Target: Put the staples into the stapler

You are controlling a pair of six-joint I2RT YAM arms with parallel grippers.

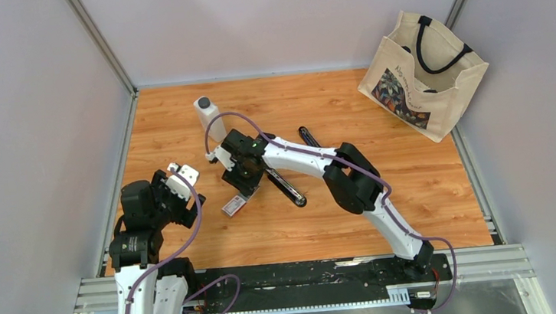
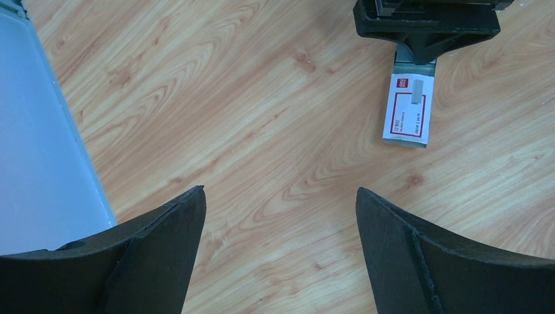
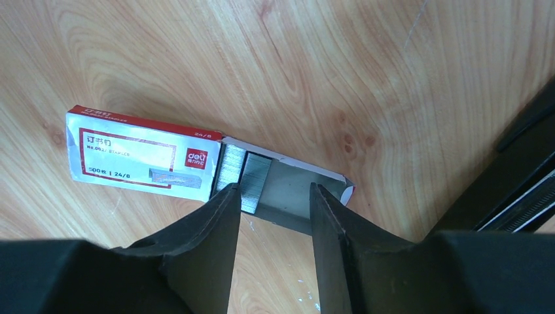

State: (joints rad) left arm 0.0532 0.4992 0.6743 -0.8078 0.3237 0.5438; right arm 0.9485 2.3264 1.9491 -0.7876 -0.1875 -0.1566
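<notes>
The staples box is white and red and lies flat on the wooden table; it also shows in the top view and the left wrist view. Its grey inner tray is slid out, with metal staple strips at the box end. My right gripper is open, hanging just over the tray, its left finger beside the strips, holding nothing. The black stapler lies opened out to the right of the box; its edge shows in the right wrist view. My left gripper is open and empty, left of the box.
A white bottle stands behind the right gripper. A cloth tote bag sits at the back right corner. Grey walls close the table's left and right sides.
</notes>
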